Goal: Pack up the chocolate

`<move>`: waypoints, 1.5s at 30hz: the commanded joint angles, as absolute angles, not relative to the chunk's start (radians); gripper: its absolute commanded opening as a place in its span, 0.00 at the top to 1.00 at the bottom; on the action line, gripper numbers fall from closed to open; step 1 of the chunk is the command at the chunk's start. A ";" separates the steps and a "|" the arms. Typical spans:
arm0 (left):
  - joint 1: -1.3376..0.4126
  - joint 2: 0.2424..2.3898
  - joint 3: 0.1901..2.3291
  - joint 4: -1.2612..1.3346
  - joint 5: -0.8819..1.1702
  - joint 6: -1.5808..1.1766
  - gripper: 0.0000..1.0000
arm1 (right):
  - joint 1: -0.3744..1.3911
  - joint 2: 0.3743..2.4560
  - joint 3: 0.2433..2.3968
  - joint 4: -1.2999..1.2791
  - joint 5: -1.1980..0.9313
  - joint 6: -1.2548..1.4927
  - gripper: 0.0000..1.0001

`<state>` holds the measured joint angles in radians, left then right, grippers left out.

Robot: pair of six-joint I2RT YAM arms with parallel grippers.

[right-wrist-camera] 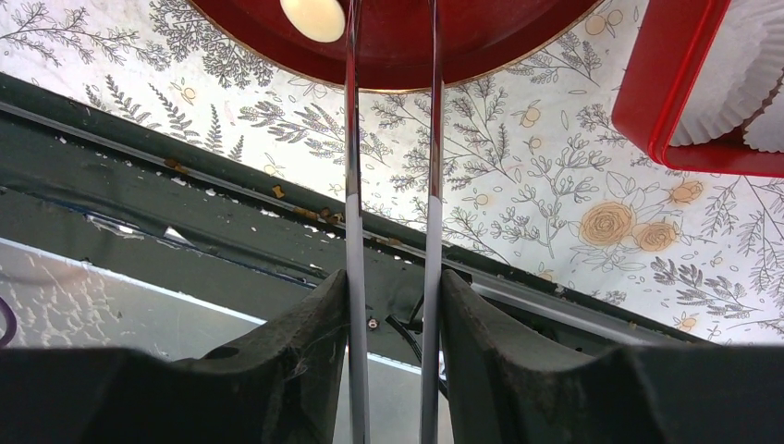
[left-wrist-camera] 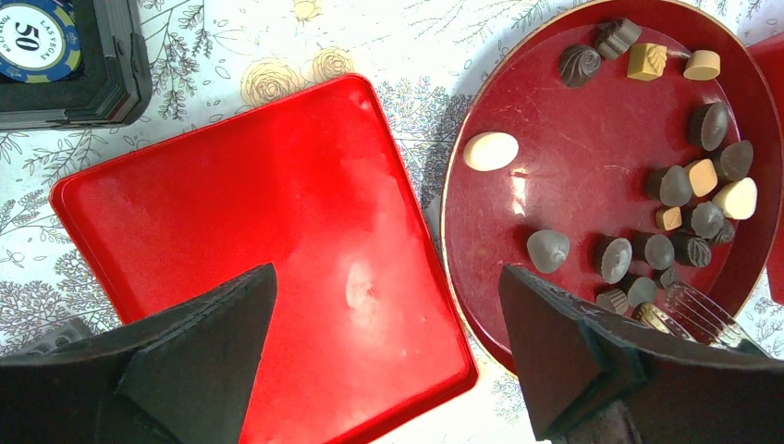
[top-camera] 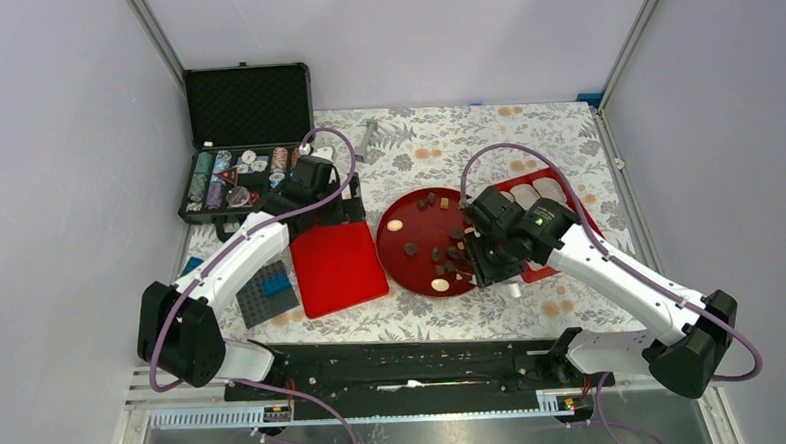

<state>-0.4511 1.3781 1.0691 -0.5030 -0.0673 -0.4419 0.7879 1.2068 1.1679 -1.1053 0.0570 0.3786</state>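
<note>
Right wrist view: the right end effector (right-wrist-camera: pixel 393 287) clamps the tongs (right-wrist-camera: pixel 352 139), and the left end effector (left-wrist-camera: pixel 386 277) is apart. The chocolate (left-wrist-camera: pixel 672 185) lies on the round plate (left-wrist-camera: pixel 592 139); a piece may slip off the smooth tongs onto the counter (right-wrist-camera: pixel 518 166).

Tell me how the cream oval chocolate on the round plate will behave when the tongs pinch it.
The oval chocolate looks smooth and domed, so it will probably slip or skate across the glossy plate if nudged. It lies alone, with nothing close by to stop it. The thin metal tongs could mark its surface if squeezed hard.
</note>
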 commanded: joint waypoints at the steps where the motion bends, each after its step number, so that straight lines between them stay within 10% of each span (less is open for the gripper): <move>1: -0.446 1.359 1.058 -0.464 -0.072 -0.445 0.01 | 0.812 1.223 1.158 -1.069 0.037 0.390 0.54; 37: -0.447 1.364 1.062 -0.462 -0.074 -0.430 0.01 | 0.836 1.222 1.338 -1.079 0.314 0.413 0.73; 45: -0.446 1.353 1.058 -0.463 -0.080 -0.424 0.01 | 0.609 1.191 1.370 -1.102 0.400 0.397 0.73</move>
<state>-0.4511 1.3781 1.0531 -0.4992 -0.0681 -0.4408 0.7547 1.2407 1.3396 -1.0733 0.3080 0.4042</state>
